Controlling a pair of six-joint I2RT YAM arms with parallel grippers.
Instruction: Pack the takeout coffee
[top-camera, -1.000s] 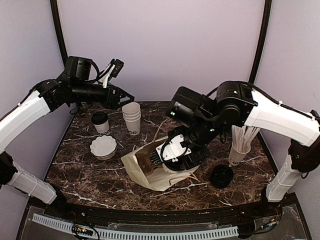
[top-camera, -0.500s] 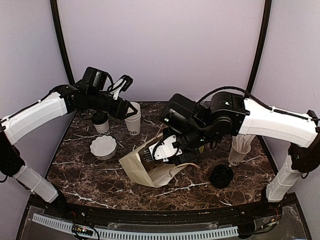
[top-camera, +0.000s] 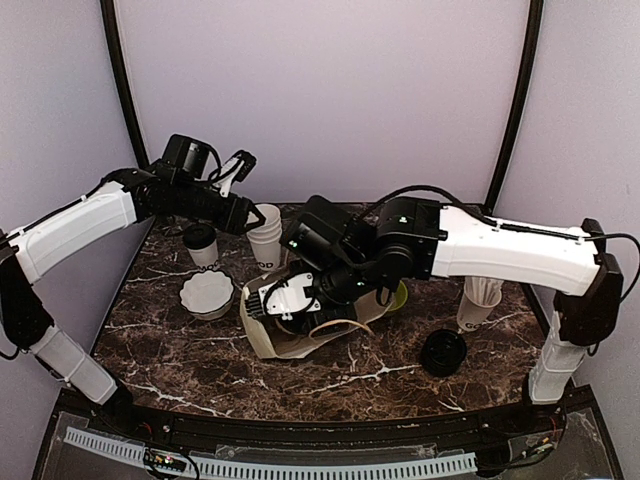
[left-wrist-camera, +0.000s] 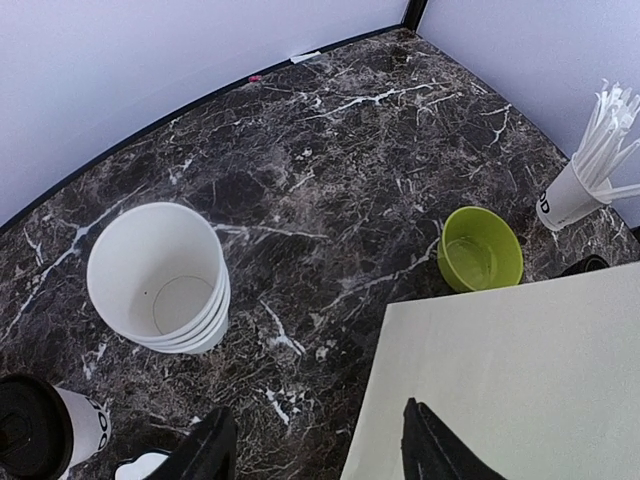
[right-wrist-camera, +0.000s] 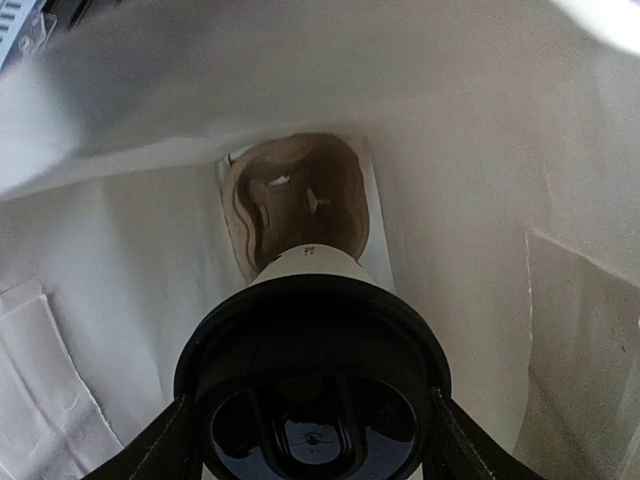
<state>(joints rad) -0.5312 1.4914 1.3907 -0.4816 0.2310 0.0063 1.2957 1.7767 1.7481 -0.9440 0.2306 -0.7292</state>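
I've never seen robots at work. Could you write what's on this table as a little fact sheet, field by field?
Surface: dark marble table
Left end effector: open, empty, near cup stack
Right end effector: inside bag, shut on held cup
Cup held: white, black lid on
Not yet packed: second lidded cup, beside the stack
Also there: green bowl, cup of sticks, black lid, fluted dish
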